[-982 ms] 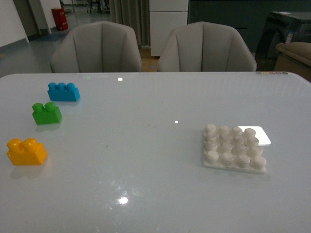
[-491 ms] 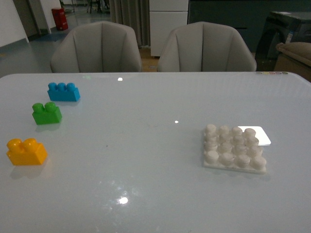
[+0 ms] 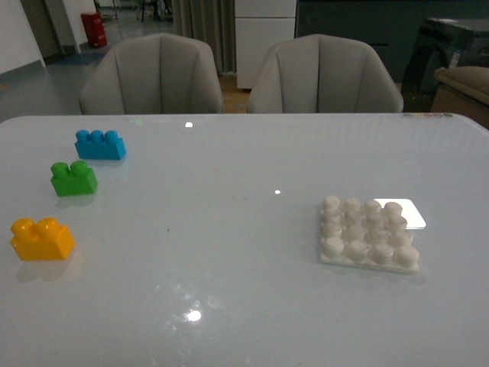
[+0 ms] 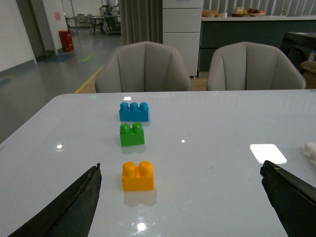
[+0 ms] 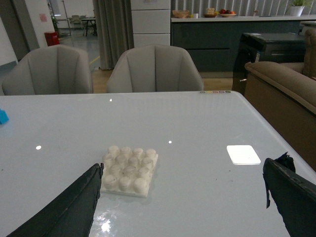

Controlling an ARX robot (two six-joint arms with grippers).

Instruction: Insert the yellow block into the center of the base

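The yellow block (image 3: 43, 239) stands alone at the near left of the table, two studs up. In the left wrist view the yellow block (image 4: 138, 176) lies ahead of my open left gripper (image 4: 182, 197), nearer its one finger, with nothing between the fingers. The white studded base (image 3: 368, 234) rests at the right of the table. In the right wrist view the base (image 5: 129, 171) sits ahead of my open right gripper (image 5: 182, 197), close to one finger, apart from it. Neither arm shows in the front view.
A green brick (image 3: 73, 178) and a blue brick (image 3: 100, 144) stand in a row behind the yellow block. A bright white rectangle (image 3: 403, 212) shows on the table behind the base. Two grey chairs (image 3: 151, 74) stand along the table's far edge.
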